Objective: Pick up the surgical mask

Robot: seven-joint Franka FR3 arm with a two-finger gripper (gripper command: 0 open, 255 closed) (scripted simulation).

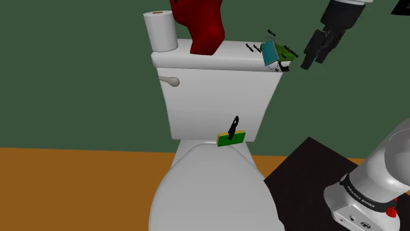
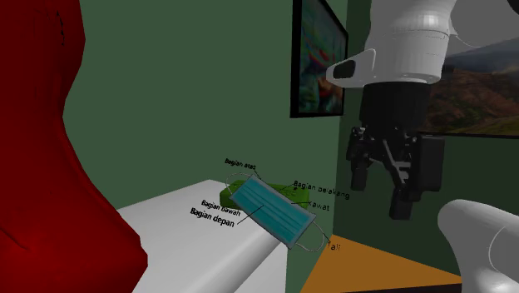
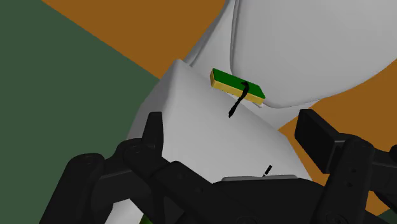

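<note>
The surgical mask (image 1: 269, 54) is a light blue pleated rectangle with thin ear loops. It leans on a green object at the shoulder view's right end of the white toilet tank lid (image 1: 210, 60). In the second exterior view the mask (image 2: 271, 211) lies tilted at the lid's edge with small black text labels around it. My black gripper (image 1: 315, 60) hangs in the air beside that end of the tank, apart from the mask, about level with it. The gripper (image 2: 381, 190) is open, and nothing sits between its fingers (image 3: 154, 130).
A toilet paper roll (image 1: 161, 30) and a tall dark red object (image 1: 200, 25) stand on the tank lid. A green and yellow sponge (image 1: 231, 138) with a black handle rests behind the toilet seat lid (image 1: 210, 190). Dark green walls, framed pictures (image 2: 317, 57), orange floor.
</note>
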